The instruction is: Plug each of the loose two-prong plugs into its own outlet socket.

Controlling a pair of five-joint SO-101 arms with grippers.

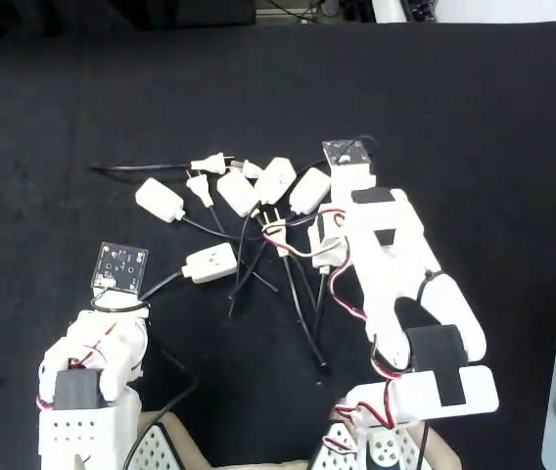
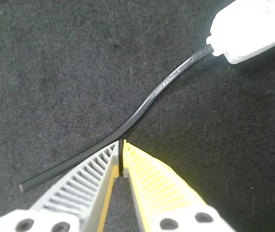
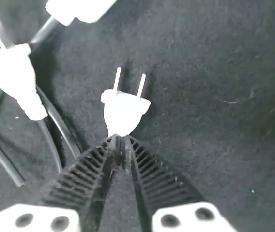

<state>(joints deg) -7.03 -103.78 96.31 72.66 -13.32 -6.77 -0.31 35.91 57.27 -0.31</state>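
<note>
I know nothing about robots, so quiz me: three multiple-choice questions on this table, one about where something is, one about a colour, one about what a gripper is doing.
1. Where does the heap of plugs and sockets lie?
A. on the black table, ahead of the two arms
B. inside a box
C. on the floor

2. What colour are the cables in the heap?
A. red
B. green
C. black

3. What is the right gripper doing?
A. hanging wide open and empty
B. shut just above a white plug
C. carrying a socket

Answers:
1 A: the high view shows the heap on the cloth just beyond the arms.
2 C: every cable there is black.
3 B: its black fingers are shut just above the plug's tail, with the two prongs pointing away.
</note>
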